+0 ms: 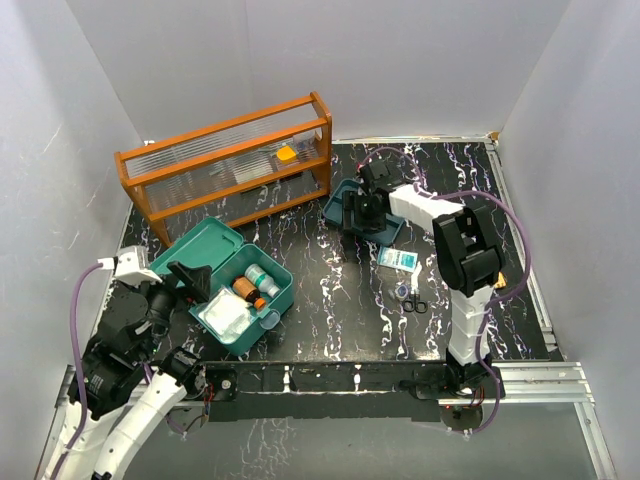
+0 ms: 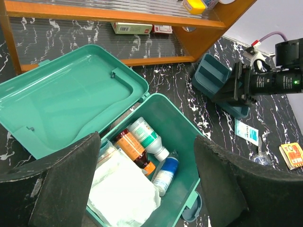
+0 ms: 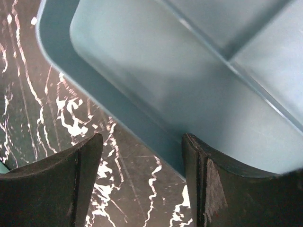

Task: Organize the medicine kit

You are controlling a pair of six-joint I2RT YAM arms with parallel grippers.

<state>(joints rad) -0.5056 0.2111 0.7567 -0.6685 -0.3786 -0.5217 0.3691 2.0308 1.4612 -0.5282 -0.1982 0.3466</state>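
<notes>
The teal medicine kit point(image 1: 268, 300) stands open at the front left, its lid point(image 2: 71, 94) laid back. Inside lie a white gauze pack point(image 2: 123, 194), an orange-brown bottle point(image 2: 132, 149), a white bottle with a green label point(image 2: 147, 137) and a small blue-and-white bottle point(image 2: 165, 172). My left gripper point(image 2: 147, 142) hangs open above the box, holding nothing. The kit's tray insert point(image 1: 335, 205) lies apart on the table near the rack. My right gripper point(image 3: 142, 142) is open, its fingers straddling the tray's near wall point(image 3: 142, 118), one over the tray, one over the table.
An orange-brown wooden rack point(image 1: 230, 165) with small boxes and a yellow item point(image 1: 287, 153) stands at the back left. A blue-white sachet point(image 1: 398, 258), small scissors point(image 1: 415, 303) and an orange packet point(image 2: 291, 155) lie right of centre. White walls enclose the black marbled table.
</notes>
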